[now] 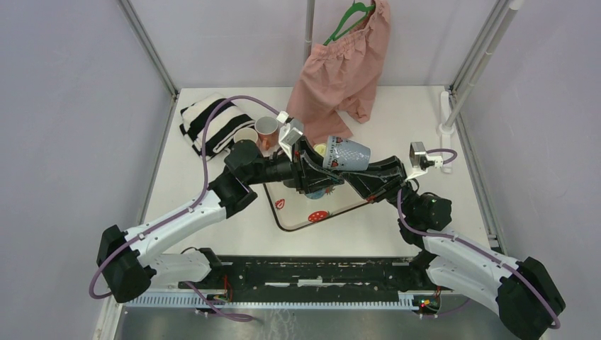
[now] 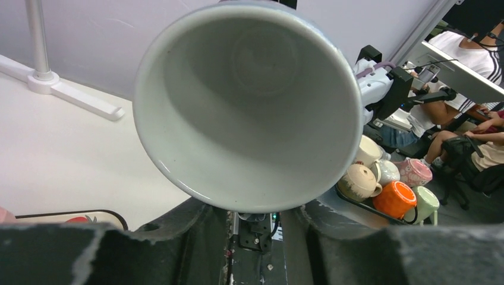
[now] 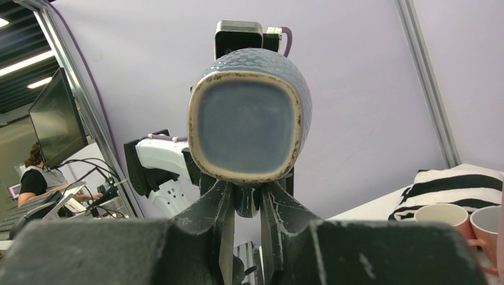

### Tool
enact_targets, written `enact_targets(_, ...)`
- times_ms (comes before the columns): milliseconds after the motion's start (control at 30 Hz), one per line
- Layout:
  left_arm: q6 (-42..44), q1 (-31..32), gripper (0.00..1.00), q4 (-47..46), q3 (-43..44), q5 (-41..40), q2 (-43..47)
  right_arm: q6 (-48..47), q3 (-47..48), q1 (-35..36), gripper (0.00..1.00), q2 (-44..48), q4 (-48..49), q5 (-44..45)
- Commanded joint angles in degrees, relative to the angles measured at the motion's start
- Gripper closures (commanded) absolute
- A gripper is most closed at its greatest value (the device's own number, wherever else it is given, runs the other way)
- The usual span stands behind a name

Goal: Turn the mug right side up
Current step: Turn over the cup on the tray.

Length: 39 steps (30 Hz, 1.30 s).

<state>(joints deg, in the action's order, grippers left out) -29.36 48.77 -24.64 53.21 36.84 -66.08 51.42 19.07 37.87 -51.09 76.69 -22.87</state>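
A blue-grey mug [image 1: 347, 154] hangs on its side in the air over the tray [image 1: 283, 221], mouth to the left and base to the right. My right gripper [image 3: 245, 199] is shut on the handle [image 3: 245, 205] under the mug's squarish base [image 3: 249, 127]. In the top view the right gripper [image 1: 358, 176] comes in from below right. The left wrist view looks straight into the mug's pale inside [image 2: 246, 107]. My left gripper [image 2: 252, 209] has its jaws apart just under the lower rim; whether they touch it I cannot tell. The left gripper [image 1: 310, 159] is at the mug's mouth.
A striped cloth [image 1: 212, 124] lies at the back left with two cups [image 1: 266, 127] beside it. Pink shorts [image 1: 344, 71] hang on a hanger over the back middle. A white stand [image 1: 446, 117] is at the right edge. The tray carries printed fruit pictures [image 1: 319, 149].
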Motion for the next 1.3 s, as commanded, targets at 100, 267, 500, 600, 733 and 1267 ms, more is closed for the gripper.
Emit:
enact_targets(100, -0.2, 0.6, 0.73, -3.6, 2.5, 1.5, -0.6, 0.3, 3.2, 1.0, 1.0, -0.1, 4.2, -1.4)
enact_targets(267, -0.2, 0.6, 0.88, -3.6, 2.6, 2.0, -0.7, 0.1, 3.0, 1.2, 1.0, -0.1, 3.9, -1.3)
enact_targets(500, 0.1, 0.6, 0.98, -3.8, 2.4, 1.5, 0.0, -0.4, 2.6, 1.2, 1.0, 0.2, 3.3, -0.9)
enact_targets(600, 0.4, 0.6, 0.98, -3.5, 2.3, 1.2, 0.5, -1.0, 2.6, 1.3, 0.88, 0.5, 2.8, -0.6)
enact_targets(733, 1.1, 0.6, 0.98, -3.4, 1.2, 0.3, 1.8, -2.0, 2.4, 1.3, 0.69, 1.1, 1.3, -0.4)
enact_targets(1267, 8.5, 0.5, 0.98, 8.5, 3.8, -7.5, 4.6, -10.8, -0.8, 1.2, 0.42, 8.5, -12.1, 4.7)
